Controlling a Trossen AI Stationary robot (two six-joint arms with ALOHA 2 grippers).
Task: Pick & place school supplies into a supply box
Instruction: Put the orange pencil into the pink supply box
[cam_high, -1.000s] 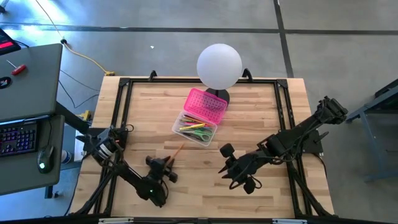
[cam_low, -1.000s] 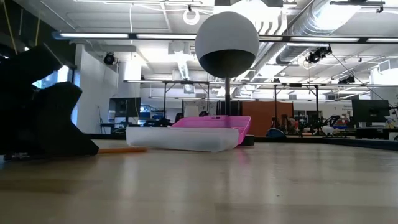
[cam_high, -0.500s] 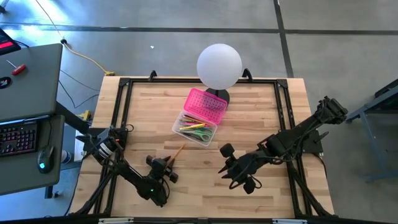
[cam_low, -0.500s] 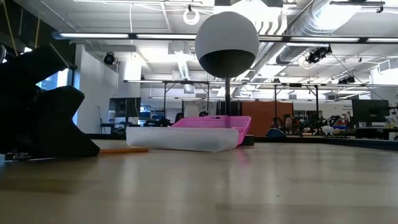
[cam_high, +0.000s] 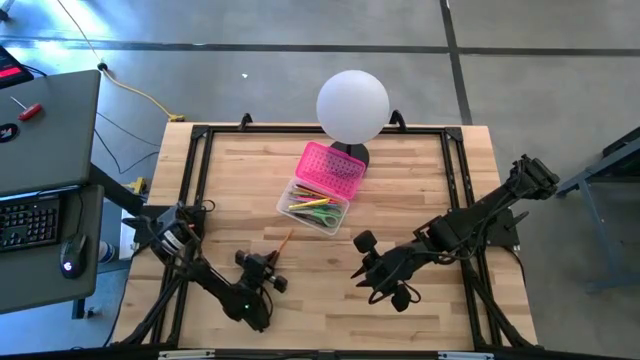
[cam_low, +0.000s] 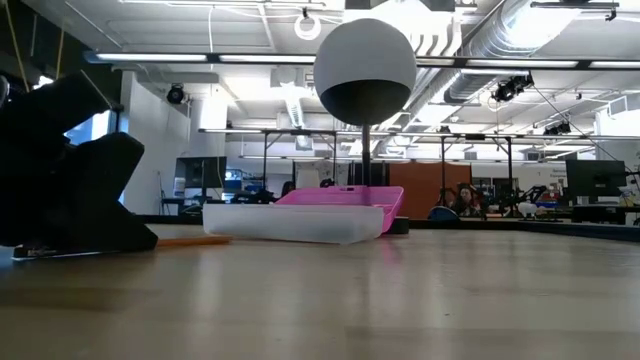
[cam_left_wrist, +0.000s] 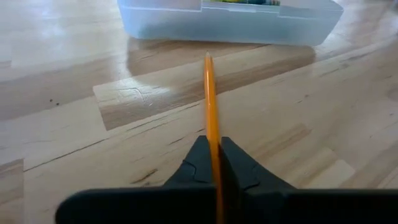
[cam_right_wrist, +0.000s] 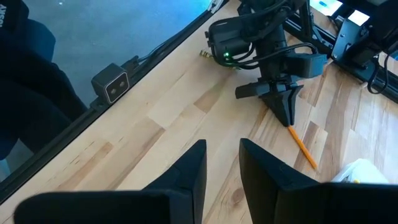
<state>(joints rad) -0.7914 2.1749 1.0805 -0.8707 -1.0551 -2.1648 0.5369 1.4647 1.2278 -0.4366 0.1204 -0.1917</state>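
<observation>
An orange pencil (cam_left_wrist: 209, 106) lies on the wooden table, pointing toward the supply box (cam_high: 322, 190), a clear tray with its pink dotted lid open behind it. Several pens and pencils lie inside the tray. My left gripper (cam_high: 268, 266) is low at the table's near left, shut on the pencil's near end. In the right wrist view the left gripper (cam_right_wrist: 287, 107) stands over the pencil (cam_right_wrist: 303, 149). My right gripper (cam_right_wrist: 222, 165) hovers open above the table's near middle, holding nothing. My left gripper pinches the pencil's near end (cam_left_wrist: 216, 163) between its two fingers (cam_left_wrist: 198, 163). The fingers slant down from the near left and lie along the pencil. The pencil's far part (cam_left_wrist: 208, 68) rests on the table, short of the box.
A white globe lamp (cam_high: 352, 105) stands on a dark foot just beyond the box. A black frame (cam_high: 200, 160) runs round the table's edges. Bare wood lies to the right of the box and between the two arms. A desk with a keyboard (cam_high: 30, 220) stands off the table's left.
My left gripper has shut on the near end of the orange pencil without shifting its place. The pencil stays lying on the table. My right arm has kept still.
</observation>
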